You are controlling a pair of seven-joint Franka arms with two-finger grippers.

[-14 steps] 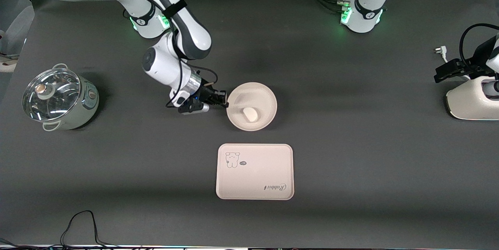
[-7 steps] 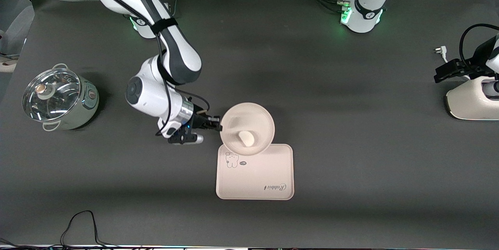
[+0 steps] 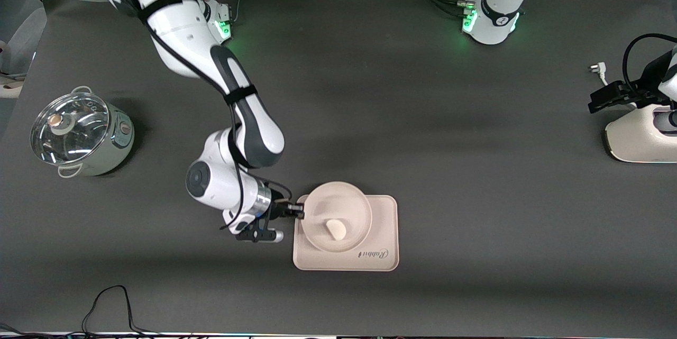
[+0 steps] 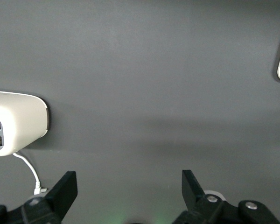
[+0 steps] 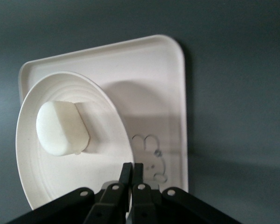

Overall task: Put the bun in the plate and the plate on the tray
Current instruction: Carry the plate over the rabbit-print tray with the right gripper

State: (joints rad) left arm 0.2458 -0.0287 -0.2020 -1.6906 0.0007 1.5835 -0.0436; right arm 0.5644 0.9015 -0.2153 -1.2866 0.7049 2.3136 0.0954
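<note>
Since the frame half a second before, the right arm has carried the plate [image 3: 336, 216] from the tray's [image 3: 382, 222] upper edge to over the tray's middle; a full second back, the plate was held over the bare table, farther from the front camera than the tray. The bear drawing, plain to see in the front view earlier, is now covered there by the plate.

The right gripper [image 3: 296, 212] has its two black fingers pressed together on the plate's rim at the right arm's end, and the right wrist view shows the plate tilted above the tray with its shadow on the tray floor. The bun [image 3: 335, 229] lies inside the plate: a smooth off-white lump, rounded on one side, flat on the other. The plate is a round, matte cream dish with faint rings; the tray is a flat cream-pink rectangle with rounded corners.

The left arm waits, the left gripper [image 4: 126, 196] spread wide over dark table near a white appliance [image 3: 641, 138].
</note>
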